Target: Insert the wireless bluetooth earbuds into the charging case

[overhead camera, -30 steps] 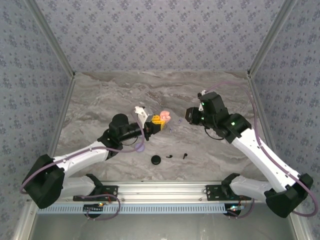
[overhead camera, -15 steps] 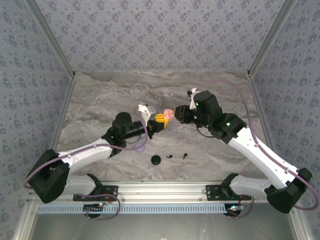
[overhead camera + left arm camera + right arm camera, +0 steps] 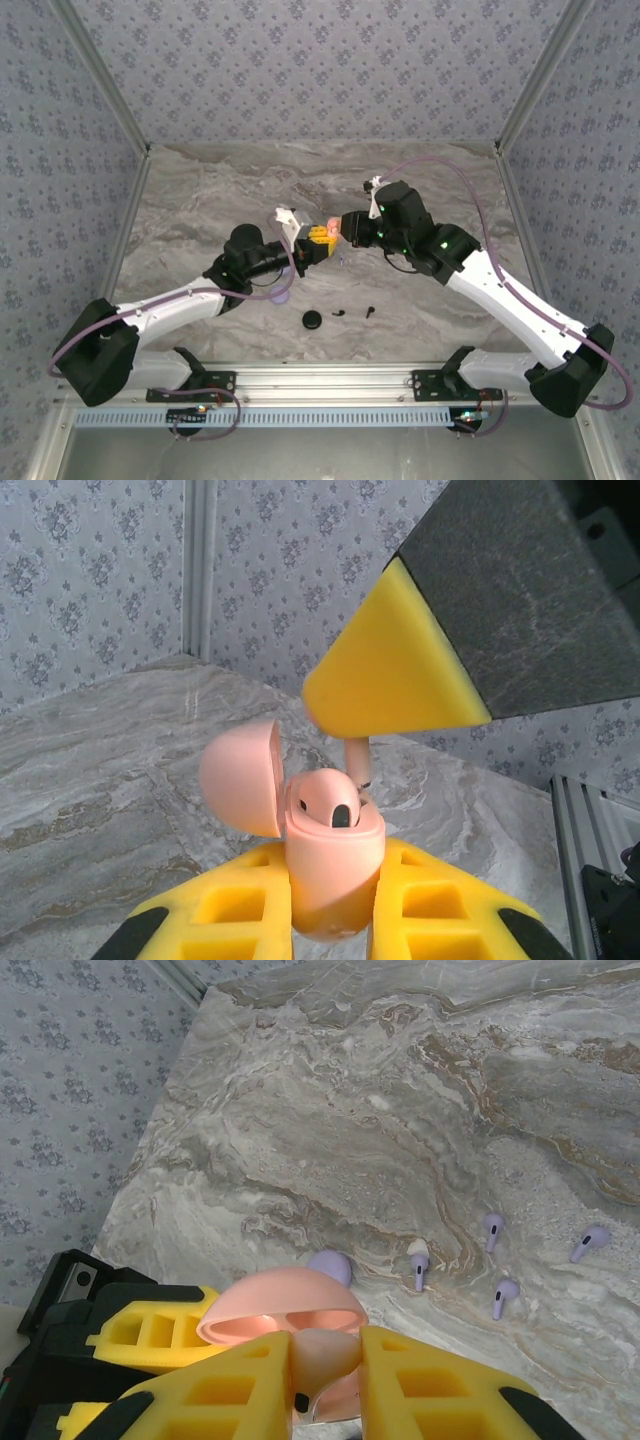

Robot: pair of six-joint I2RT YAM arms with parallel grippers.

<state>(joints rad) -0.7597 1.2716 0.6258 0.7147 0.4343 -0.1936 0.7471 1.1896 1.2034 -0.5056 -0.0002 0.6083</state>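
— Left claw?
— Clenched on the open pink charging case.
— Right claw?
— Pinching a pale earbud just above the case's rim. Beyond, lilac earbuds loose on bare table, well short of its edge.

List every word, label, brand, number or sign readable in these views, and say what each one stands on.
No readable text in these views.
Pink case, pink earbud, lilac earbuds: no lettering or logo visible.
Table: marble veining, no marks.
Wallpaper: floral pattern, no words.
Black case: too small to tell whether it bears any mark.
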